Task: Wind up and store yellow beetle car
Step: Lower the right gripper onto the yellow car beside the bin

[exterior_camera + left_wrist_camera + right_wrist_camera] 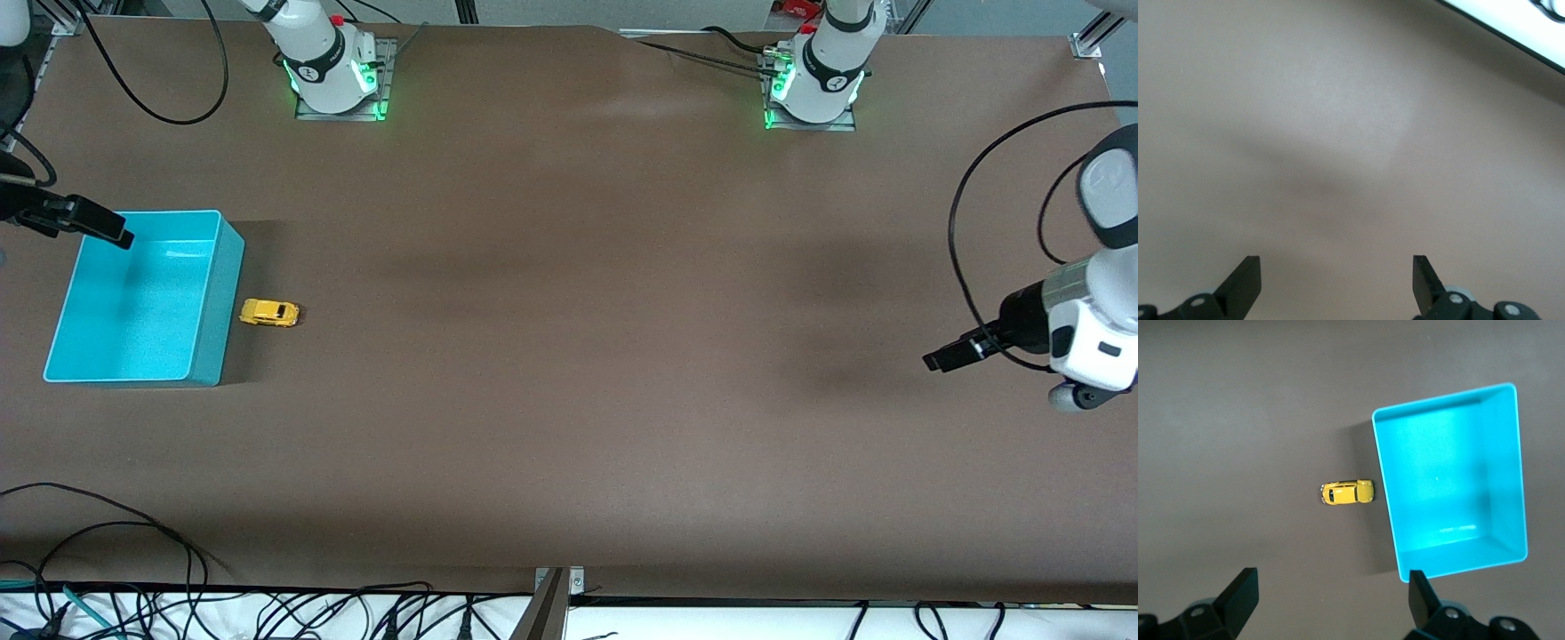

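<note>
The yellow beetle car (pixel 268 312) (pixel 1347 492) stands on the brown table, close beside the turquoise bin (pixel 133 302) (pixel 1451 480), on the side of the bin toward the left arm's end. Nothing lies in the bin. My right gripper (pixel 120 233) (pixel 1331 597) hangs open and high over the bin's corner that lies farthest from the front camera, holding nothing. My left gripper (pixel 938 358) (pixel 1337 280) is open over bare table at the left arm's end, far from the car, and is moving.
Both arm bases (pixel 333 71) (pixel 813 80) stand along the table edge farthest from the front camera. Loose black cables (pixel 116 551) lie by the table's front edge. A cable loop (pixel 969 204) hangs by the left arm.
</note>
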Robot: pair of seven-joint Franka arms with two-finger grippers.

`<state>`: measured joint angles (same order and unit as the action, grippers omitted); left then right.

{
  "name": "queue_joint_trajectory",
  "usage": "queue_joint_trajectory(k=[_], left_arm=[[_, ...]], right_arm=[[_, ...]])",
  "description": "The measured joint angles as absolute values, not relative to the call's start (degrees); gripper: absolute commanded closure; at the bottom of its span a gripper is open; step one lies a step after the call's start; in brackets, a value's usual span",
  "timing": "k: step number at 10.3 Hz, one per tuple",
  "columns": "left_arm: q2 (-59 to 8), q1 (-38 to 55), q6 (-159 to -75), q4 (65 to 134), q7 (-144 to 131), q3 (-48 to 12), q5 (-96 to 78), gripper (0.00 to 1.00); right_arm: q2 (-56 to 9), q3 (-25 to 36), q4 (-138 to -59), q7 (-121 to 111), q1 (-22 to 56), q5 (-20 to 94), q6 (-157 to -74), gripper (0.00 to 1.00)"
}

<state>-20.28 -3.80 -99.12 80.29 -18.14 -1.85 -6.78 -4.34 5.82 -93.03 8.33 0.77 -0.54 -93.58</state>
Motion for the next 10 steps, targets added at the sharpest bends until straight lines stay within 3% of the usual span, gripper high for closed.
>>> queue_joint_trajectory(k=[5,10], left_arm=[[-18.8,-3.1,-94.0,77.6,0.0,-1.7,-3.8,0.0],[-15.2,0.1,-88.4,77.4,1.7,0.6,-2.7,0.0]], right_arm=[[-14.8,5.9,-94.3,33.4,0.7,2.9,-97.5,0.0],[-19.5,5.6,-107.6,63.2,1.1,3.5,-120.9,0.0]])
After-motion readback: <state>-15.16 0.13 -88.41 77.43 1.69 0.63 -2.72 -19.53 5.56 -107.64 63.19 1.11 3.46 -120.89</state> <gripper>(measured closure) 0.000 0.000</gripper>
